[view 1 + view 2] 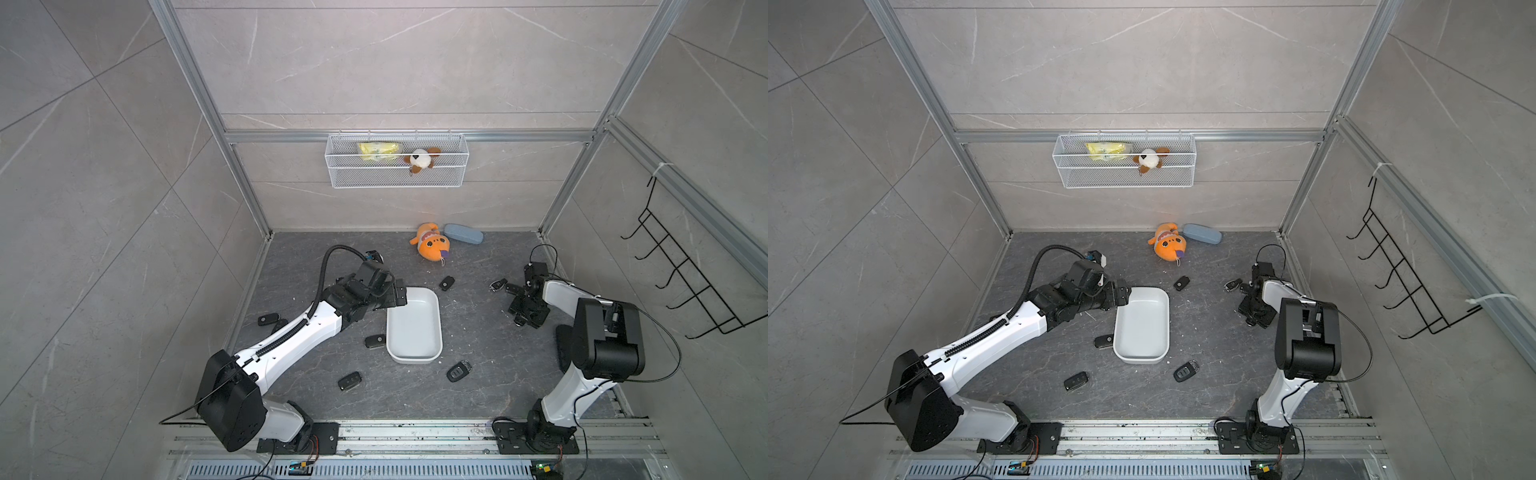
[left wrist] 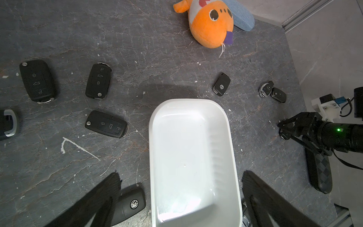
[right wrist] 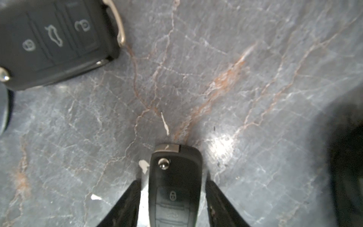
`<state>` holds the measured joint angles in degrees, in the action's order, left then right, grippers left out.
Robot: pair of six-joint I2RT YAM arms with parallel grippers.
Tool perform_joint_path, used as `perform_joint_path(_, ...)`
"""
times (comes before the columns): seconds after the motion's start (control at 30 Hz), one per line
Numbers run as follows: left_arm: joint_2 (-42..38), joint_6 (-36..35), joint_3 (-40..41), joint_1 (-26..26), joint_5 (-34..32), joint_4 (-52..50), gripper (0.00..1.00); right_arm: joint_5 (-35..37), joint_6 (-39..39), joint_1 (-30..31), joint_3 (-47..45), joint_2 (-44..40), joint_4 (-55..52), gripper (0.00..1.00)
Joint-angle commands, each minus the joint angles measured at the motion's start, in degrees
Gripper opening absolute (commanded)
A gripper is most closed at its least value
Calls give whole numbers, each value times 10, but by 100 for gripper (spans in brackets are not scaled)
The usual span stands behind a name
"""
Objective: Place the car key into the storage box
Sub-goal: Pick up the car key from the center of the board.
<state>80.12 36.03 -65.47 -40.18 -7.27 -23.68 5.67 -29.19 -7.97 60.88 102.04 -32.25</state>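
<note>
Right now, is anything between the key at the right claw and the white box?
Nothing visible: bare floor lies between key and box. The open left claw hovers at the box's far end, though.

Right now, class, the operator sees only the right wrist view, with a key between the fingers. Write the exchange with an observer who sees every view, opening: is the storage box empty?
Observer: Yes, the storage box holds no key.
Operator: Is the left arm in my way?
Observer: The left gripper hangs open over the box's far end.
Operator: Anything lying on the way there?
Observer: One car key lies on the table off the box's far corner, on your side.
</note>
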Motion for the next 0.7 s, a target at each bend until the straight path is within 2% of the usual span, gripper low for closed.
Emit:
perform_joint_path(0.0, -22, -9, 3, 3, 7, 16, 100, -11, 5, -1, 5, -7, 0, 45)
perform_joint_path(0.2, -22, -9, 3, 4, 13, 21, 100, -20, 2, 6, 0, -42, -9, 41)
perform_joint_path(0.33, -22, -8, 4, 5, 13, 23, 100, -26, 0, 34, 3, -74, -20, 36)
perform_joint_path(0.5, -22, -3, 6, 9, 18, 30, 100, -19, -11, 95, 25, -106, -47, 35)
perform_joint_path(0.67, -27, 5, 12, 12, 5, 25, 100, 1, -31, 191, 66, -120, -74, 36)
